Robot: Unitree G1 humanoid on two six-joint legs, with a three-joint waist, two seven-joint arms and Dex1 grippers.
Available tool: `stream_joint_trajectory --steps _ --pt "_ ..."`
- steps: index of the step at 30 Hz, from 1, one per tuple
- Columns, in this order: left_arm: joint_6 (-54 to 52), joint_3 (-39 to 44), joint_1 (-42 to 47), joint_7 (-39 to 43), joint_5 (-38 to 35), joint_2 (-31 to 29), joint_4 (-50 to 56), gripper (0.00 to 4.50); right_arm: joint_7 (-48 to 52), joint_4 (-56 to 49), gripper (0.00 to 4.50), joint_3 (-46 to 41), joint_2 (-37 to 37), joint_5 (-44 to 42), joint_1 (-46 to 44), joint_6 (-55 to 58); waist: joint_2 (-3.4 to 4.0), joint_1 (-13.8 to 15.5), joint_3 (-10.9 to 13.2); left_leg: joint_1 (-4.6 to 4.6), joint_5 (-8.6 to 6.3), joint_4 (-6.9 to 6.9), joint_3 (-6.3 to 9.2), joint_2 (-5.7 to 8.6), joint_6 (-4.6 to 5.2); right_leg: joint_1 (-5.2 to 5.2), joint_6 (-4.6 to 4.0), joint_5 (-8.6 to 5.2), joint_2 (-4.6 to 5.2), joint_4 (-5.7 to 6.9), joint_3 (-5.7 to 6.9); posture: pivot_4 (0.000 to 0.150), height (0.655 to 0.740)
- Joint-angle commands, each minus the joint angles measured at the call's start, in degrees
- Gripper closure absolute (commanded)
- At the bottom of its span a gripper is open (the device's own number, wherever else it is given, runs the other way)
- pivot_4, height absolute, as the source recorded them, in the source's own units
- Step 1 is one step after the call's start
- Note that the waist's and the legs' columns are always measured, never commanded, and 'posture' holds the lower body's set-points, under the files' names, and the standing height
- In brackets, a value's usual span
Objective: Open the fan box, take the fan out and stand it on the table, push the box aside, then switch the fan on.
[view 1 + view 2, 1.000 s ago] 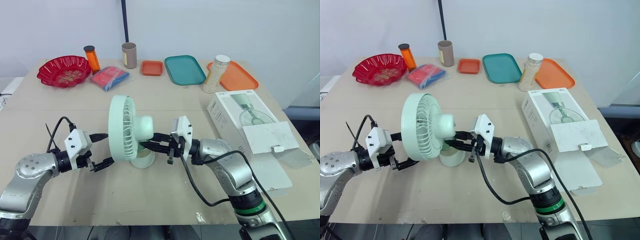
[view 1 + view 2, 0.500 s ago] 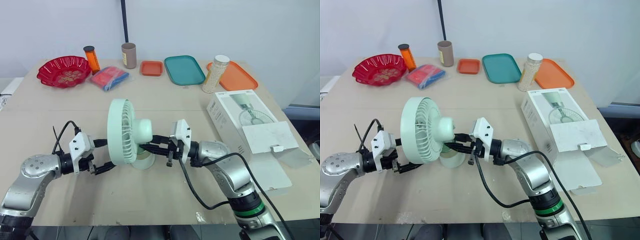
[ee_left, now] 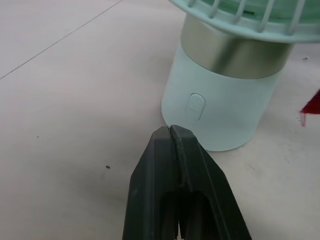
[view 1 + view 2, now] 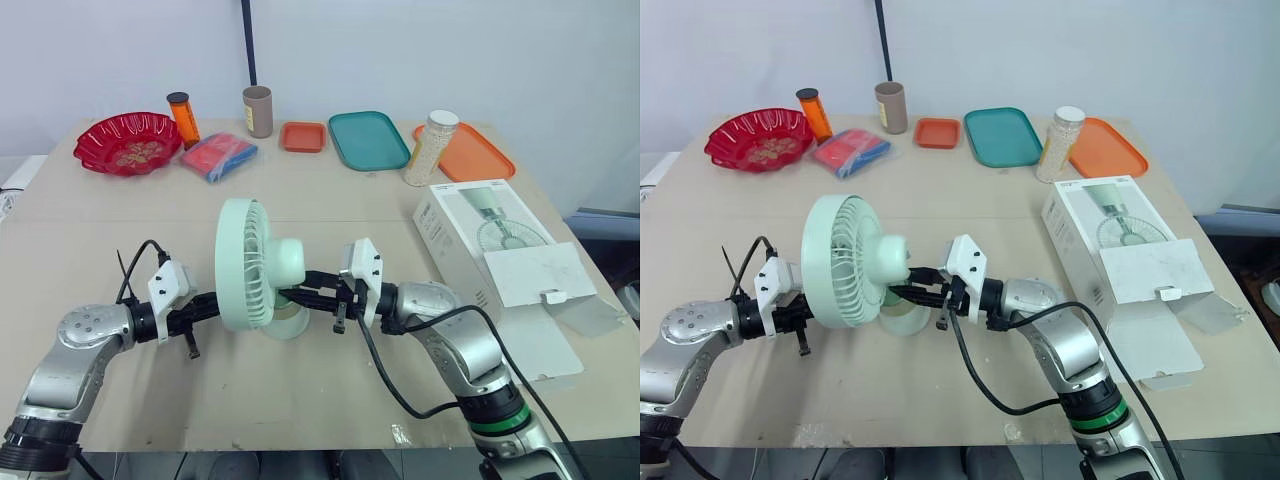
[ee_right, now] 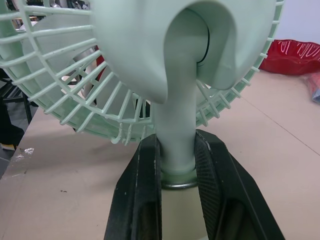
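since your left gripper (image 3: 170, 131) has its fingers pressed shut on nothing, use the joined tip as a poker. the button (image 3: 194, 106) sits just ahead of it, low on the fan (image 4: 255, 265), which stands on the table (image 4: 300, 400). push straight in, gently. beyond, your right gripper (image 5: 177, 144) clamps the fan's neck (image 5: 176, 115), so let it brace against the push. the box (image 4: 490, 240) lies well past that arm.

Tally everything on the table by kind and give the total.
Plastic trays: 3 (small orange tray, teal tray, large orange tray)
Containers: 3 (orange black-capped bottle, white-lidded bead jar, tan cylindrical cup)
Red scalloped plastic bowl: 1
Red-and-blue plastic packet: 1
Mint-green desk fan: 1
White cardboard fan box: 1
Total: 10
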State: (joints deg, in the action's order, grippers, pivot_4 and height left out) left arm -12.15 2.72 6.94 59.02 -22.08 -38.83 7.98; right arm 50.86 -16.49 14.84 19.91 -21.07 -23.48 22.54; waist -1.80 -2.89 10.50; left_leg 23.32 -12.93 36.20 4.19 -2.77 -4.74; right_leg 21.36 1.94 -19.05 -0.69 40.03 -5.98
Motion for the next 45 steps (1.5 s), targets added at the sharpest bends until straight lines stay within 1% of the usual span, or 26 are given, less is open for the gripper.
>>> stream_joint_trajectory --steps 1,25,32,45 --pt "0.9 -0.7 1.0 -0.7 0.6 0.8 0.9 4.46 0.5 -2.4 3.92 -0.1 0.1 -1.3 -0.9 0.3 0.0 0.0 0.0 0.0 0.0 0.0 0.0 0.0 0.0 0.0 0.0 0.0 0.0 0.0 0.0 0.15 0.74" --pt "-0.7 -2.9 0.3 -3.3 0.0 4.7 4.2 4.46 0.0 -4.6 3.92 0.0 0.7 -2.0 -0.4 3.1 -0.01 0.0 0.0 0.0 0.0 0.03 0.03 0.0 0.0 -0.03 0.0 0.0 0.0 0.01 0.03 0.15 0.74" --pt "-0.5 -3.6 0.4 -3.3 0.3 5.0 3.8 4.46 -0.3 -4.5 3.92 -0.1 0.9 -2.3 -0.8 3.5 -0.01 0.0 0.0 0.0 0.0 0.05 0.04 0.01 0.0 -0.04 0.0 0.0 0.0 0.01 0.04 0.15 0.74" --pt "-0.7 -4.1 -1.2 -3.2 -0.3 5.1 6.3 4.46 -0.8 -4.0 3.92 0.5 0.7 -2.0 -1.1 3.4 0.0 0.1 0.0 0.0 0.0 0.09 0.07 0.02 0.0 -0.08 0.0 0.0 0.01 0.01 0.06 0.15 0.74"
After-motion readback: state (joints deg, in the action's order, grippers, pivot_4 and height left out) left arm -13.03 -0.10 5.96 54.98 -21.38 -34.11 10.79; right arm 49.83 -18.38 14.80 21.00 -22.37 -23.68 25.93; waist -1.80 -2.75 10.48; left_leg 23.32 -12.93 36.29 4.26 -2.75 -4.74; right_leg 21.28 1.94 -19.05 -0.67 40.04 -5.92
